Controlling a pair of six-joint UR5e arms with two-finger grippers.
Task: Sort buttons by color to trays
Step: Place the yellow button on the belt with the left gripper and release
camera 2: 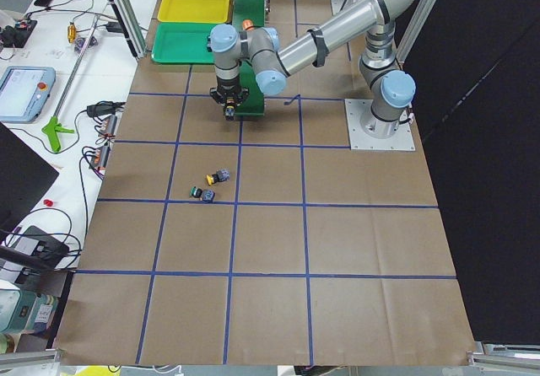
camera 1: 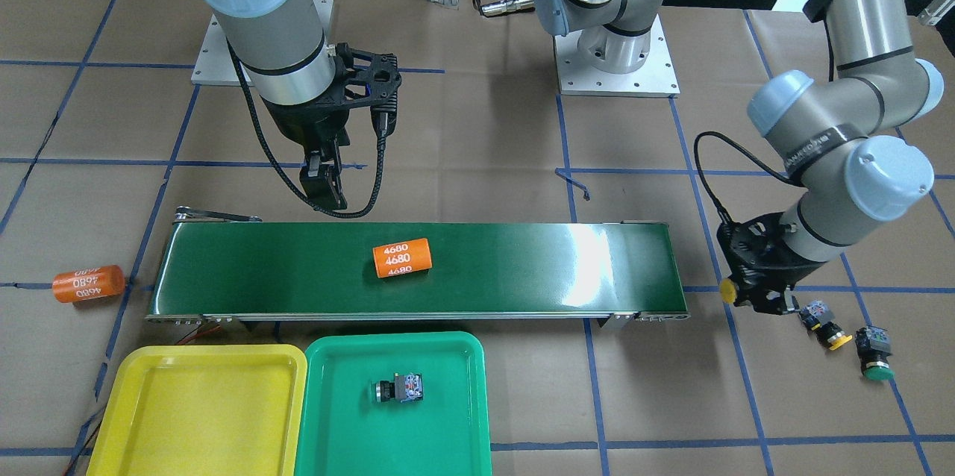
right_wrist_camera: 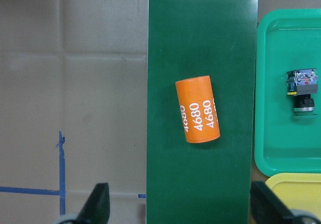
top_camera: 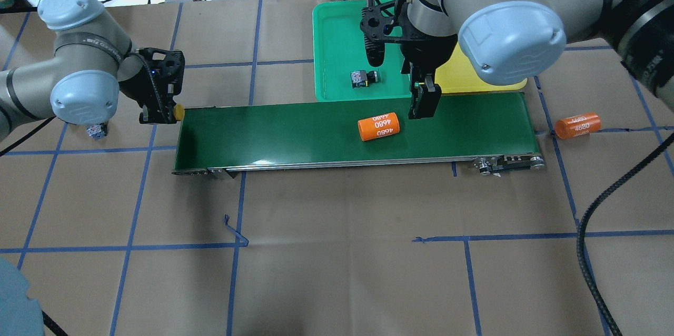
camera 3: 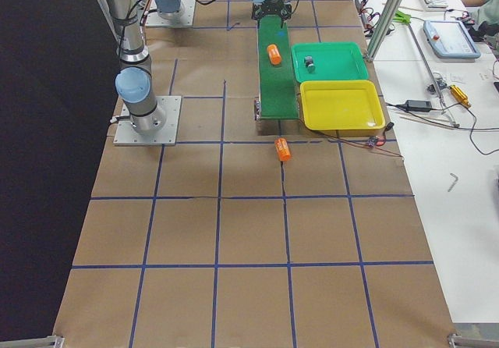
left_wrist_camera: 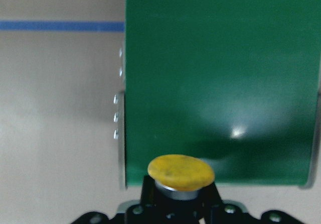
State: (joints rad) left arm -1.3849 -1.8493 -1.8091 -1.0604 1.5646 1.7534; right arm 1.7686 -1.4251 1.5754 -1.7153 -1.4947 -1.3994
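Observation:
My left gripper (top_camera: 166, 112) is shut on a yellow-capped button (left_wrist_camera: 180, 172), held just off the left end of the conveyor belt (top_camera: 295, 136). My right gripper (top_camera: 424, 104) is open and empty above the belt's far edge, beside an orange cylinder (top_camera: 378, 126). One button (camera 1: 399, 389) lies on its side in the green tray (camera 1: 328, 424); its cap colour is hard to tell. The yellow tray (camera 1: 149, 364) beside it holds nothing. A yellow button (camera 1: 824, 327) and a green button (camera 1: 873, 353) lie on the table near the left arm.
A second orange cylinder (camera 1: 88, 283) lies on the table past the belt's other end. Both trays sit side by side against the belt's operator side. A black cable (camera 1: 328, 211) hangs from the right wrist near the belt.

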